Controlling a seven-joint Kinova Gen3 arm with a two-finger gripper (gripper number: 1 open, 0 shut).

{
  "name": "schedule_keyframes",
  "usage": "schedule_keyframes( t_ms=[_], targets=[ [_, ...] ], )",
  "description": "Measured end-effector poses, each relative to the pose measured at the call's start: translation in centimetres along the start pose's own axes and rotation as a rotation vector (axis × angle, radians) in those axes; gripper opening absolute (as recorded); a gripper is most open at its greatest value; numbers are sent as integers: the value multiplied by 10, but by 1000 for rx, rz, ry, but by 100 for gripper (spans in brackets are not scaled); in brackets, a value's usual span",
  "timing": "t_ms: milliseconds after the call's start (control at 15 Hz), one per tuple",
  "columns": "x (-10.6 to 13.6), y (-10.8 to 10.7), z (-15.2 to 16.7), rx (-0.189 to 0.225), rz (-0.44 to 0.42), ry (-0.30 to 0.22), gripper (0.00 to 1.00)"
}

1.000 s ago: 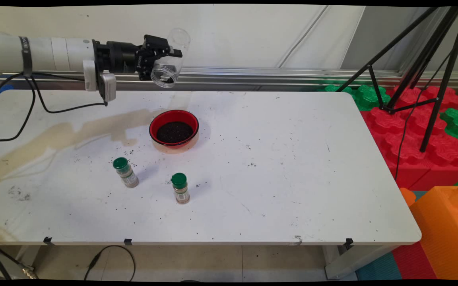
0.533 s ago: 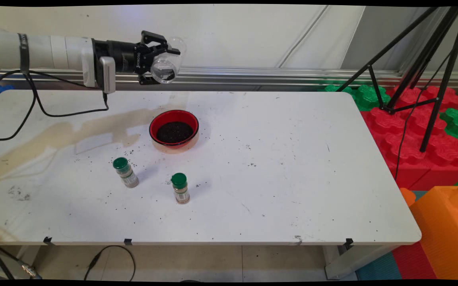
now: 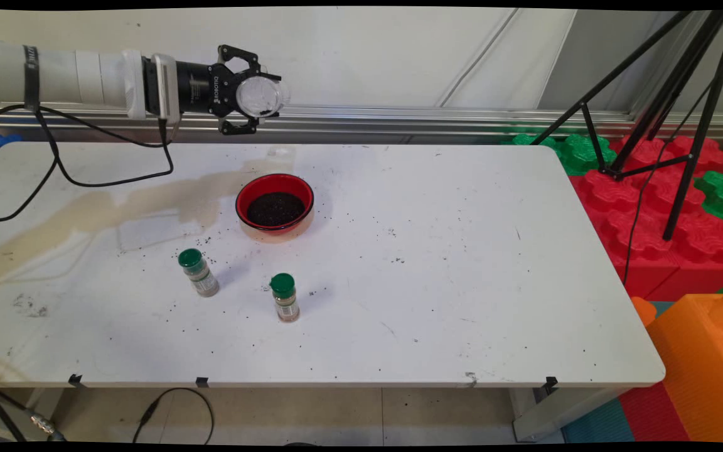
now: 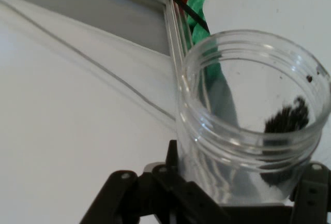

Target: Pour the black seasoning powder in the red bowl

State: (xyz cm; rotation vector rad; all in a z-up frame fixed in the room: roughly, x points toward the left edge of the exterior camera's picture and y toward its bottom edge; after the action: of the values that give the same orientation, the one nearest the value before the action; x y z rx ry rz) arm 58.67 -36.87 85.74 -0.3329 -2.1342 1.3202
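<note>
gripper (image 3: 255, 98) clamped on clear jar (image 3: 262, 97), held high over table's (image 3: 462, 282) far edge, w/ dark grains inside; red bowl (image 3: 275, 205) below it, 2 green-capped shakers nearer front edge.

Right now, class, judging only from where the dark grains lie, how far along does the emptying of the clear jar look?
Mostly done: the red bowl on the white table holds a heap of dark grains. In hand: the black two-finger gripper grips the clear plastic jar high above the table's far edge. Left: a small clump of grains clings inside the jar. Two green-capped spice bottles stand untouched.
</note>
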Motion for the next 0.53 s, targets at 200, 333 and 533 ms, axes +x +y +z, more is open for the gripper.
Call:
schedule_keyframes(
  t_ms=[200, 333, 533],
  targets=[
    [1, -1, -2, -11, -163, 9, 0],
    [2, -2, -3, -24, -278, 15, 0],
    [3, -2, -4, -48, -429, 22, 0]
  ],
)
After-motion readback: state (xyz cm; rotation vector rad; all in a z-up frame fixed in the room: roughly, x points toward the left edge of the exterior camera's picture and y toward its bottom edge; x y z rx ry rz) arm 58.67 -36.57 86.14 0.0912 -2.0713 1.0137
